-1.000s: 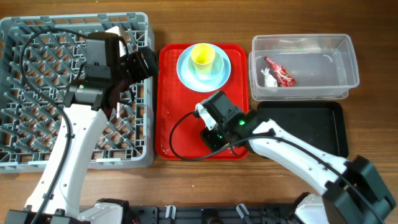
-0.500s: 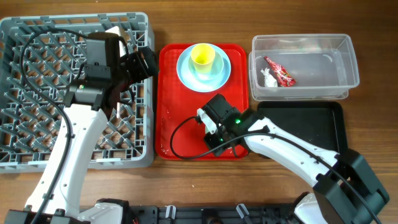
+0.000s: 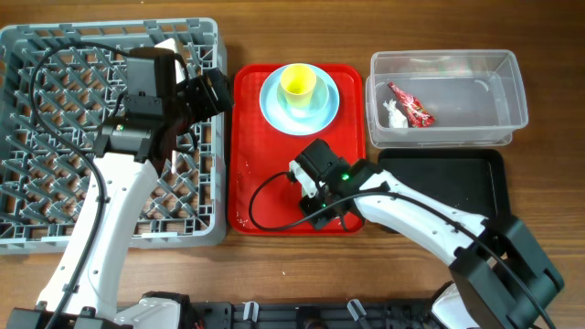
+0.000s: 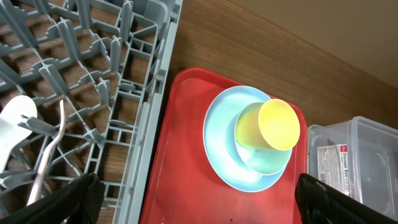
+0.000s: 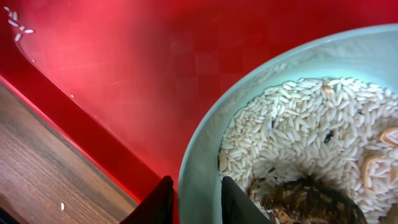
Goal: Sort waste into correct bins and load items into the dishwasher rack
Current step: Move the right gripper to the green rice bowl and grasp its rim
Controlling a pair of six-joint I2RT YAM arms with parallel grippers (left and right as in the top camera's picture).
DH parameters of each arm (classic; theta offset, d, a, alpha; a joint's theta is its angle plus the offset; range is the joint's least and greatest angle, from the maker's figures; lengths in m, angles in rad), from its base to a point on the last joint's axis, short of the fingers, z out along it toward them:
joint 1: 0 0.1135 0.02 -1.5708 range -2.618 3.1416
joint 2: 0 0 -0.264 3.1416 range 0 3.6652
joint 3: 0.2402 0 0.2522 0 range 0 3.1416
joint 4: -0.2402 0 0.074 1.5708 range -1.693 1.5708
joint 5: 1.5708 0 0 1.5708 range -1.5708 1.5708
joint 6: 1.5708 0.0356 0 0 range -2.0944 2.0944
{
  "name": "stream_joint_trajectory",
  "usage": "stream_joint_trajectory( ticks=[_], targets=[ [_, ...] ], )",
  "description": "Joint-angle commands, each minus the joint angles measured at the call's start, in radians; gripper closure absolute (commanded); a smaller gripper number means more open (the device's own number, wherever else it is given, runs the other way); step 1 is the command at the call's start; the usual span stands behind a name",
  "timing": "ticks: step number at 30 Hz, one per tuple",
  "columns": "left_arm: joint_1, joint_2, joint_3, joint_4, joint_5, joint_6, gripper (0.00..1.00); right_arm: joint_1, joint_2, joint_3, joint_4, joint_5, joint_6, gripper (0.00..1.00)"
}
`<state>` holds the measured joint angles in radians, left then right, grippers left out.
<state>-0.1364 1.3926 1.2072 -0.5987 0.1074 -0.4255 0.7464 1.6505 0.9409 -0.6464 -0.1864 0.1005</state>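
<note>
My right gripper (image 3: 315, 196) is low over the front of the red tray (image 3: 251, 137). Its fingers (image 5: 202, 202) are closing on the rim of a pale mint bowl (image 5: 202, 155) holding whitish rice (image 5: 298, 130) and brown scraps; the arm hides this bowl from overhead. My left gripper (image 3: 215, 91) is open and empty (image 4: 199, 193) above the grey rack's (image 3: 55, 137) right wall. A yellow cup (image 3: 298, 82) sits in a second mint bowl (image 4: 249, 134) on the pale blue plate (image 3: 274, 111). A white spoon (image 4: 15, 124) and fork (image 4: 50, 149) lie in the rack.
The clear tub (image 3: 512, 91) at the back right holds the red wrapper (image 3: 411, 105) and a white paper scrap (image 3: 395, 114). The black tray (image 3: 457, 183) lies in front of it. A few loose rice grains (image 5: 15, 25) lie on the red tray.
My right gripper has shifted slightly toward me and turned a little over the front of the red tray. The left arm has not moved.
</note>
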Motion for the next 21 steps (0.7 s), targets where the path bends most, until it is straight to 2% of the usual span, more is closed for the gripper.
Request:
stream_joint_trajectory(
  ticks=[1,5,16,21],
  targets=[
    [0.001,-0.011,-0.003,0.004,0.015,-0.009,0.0,0.003,0.012,-0.006,0.006,-0.011,0.008,0.78],
    [0.001,-0.011,-0.003,0.004,0.015,-0.009,0.0,0.003,0.012,-0.006,0.007,-0.011,0.012,0.95],
    [0.001,-0.011,-0.003,0.004,0.015,-0.009,0.0,-0.009,-0.019,0.102,-0.025,-0.016,0.086,0.96],
    [0.001,-0.011,-0.003,0.004,0.015,-0.009,0.0,-0.018,-0.085,0.113,-0.055,0.078,0.087,0.96]
  ],
)
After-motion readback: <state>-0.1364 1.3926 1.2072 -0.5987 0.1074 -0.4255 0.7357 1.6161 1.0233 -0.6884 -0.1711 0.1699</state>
